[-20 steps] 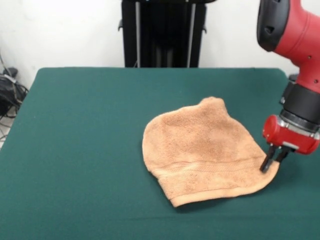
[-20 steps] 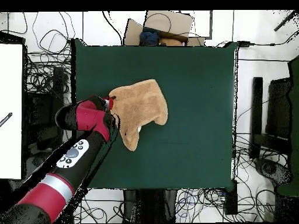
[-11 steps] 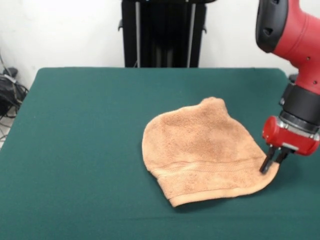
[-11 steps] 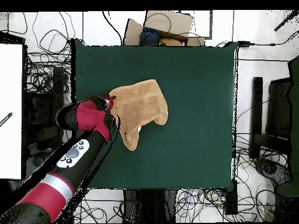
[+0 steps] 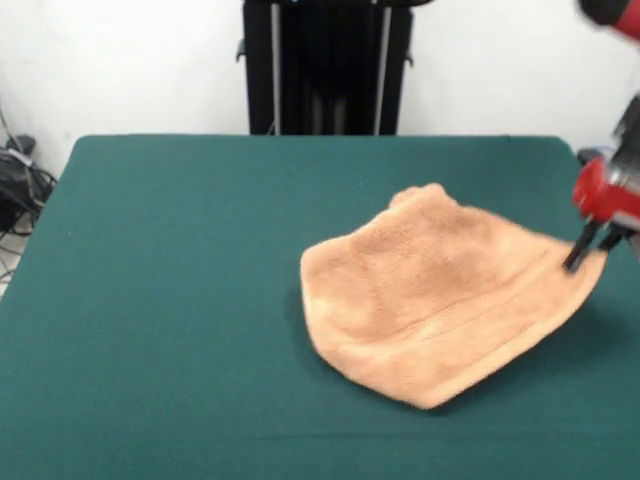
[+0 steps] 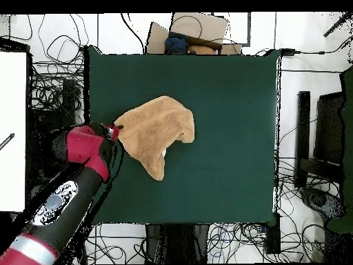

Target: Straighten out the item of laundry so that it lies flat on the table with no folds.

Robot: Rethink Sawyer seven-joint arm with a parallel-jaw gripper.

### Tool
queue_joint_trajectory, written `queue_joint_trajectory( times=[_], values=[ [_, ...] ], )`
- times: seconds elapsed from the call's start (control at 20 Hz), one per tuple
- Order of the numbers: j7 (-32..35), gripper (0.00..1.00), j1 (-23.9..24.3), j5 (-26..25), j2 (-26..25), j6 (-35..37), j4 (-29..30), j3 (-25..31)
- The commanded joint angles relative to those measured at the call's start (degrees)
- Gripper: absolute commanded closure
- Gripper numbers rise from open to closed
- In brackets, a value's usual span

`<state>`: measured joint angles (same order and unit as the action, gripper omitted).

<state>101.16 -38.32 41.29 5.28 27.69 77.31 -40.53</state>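
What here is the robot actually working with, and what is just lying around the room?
Part of the job:
- the peach-orange towel, rumpled, not yet flat
- the green table it lies on
- the gripper, pinching one towel corner

Just lying about:
- tangled cables on the floor round the table
- a cardboard box beyond one table edge
- the black stand behind the table

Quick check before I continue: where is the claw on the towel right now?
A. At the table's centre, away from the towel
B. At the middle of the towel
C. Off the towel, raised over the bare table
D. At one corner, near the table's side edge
D. The claw sits at the towel's stretched-out corner, close to the side edge of the table; the overhead view shows the same.
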Motion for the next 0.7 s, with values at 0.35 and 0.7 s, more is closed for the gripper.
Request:
queue_joint_trajectory(
  times=[0.35, 0.7],
  values=[
    [30.5, 1.0, -7.0, -1.5, 4.4, 22.9, -0.7, -6.2],
    [33.2, 1.0, -7.5, -1.4, 3.2, 21.7, -1.9, -5.1]
  ],
)
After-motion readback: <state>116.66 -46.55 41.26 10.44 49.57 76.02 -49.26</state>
